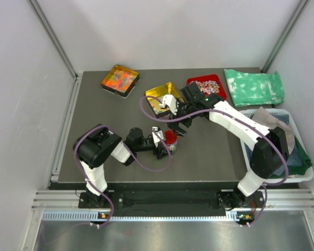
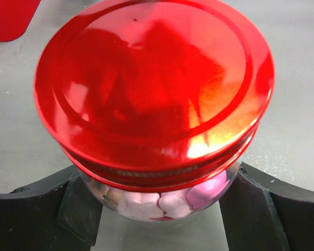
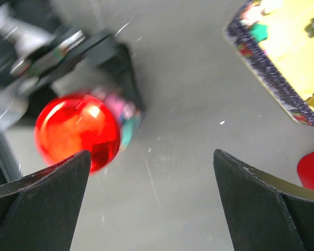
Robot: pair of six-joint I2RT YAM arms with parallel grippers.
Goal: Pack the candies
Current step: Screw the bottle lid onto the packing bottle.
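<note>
Steadying the jar [image 2: 226, 180] with left gripper [image 2: 162, 209] jaws clamped under the red lid [image 2: 154, 89], candies [image 2: 146, 204] inside between them. Had right gripper [image 3: 152, 157] jaws wide apart, lid beside one jaw; needed centring before closing.

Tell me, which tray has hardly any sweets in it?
The shiny yellow tray in the middle: its floor is mostly bare. The far-left tray and the red tray hold many sweets.
</note>
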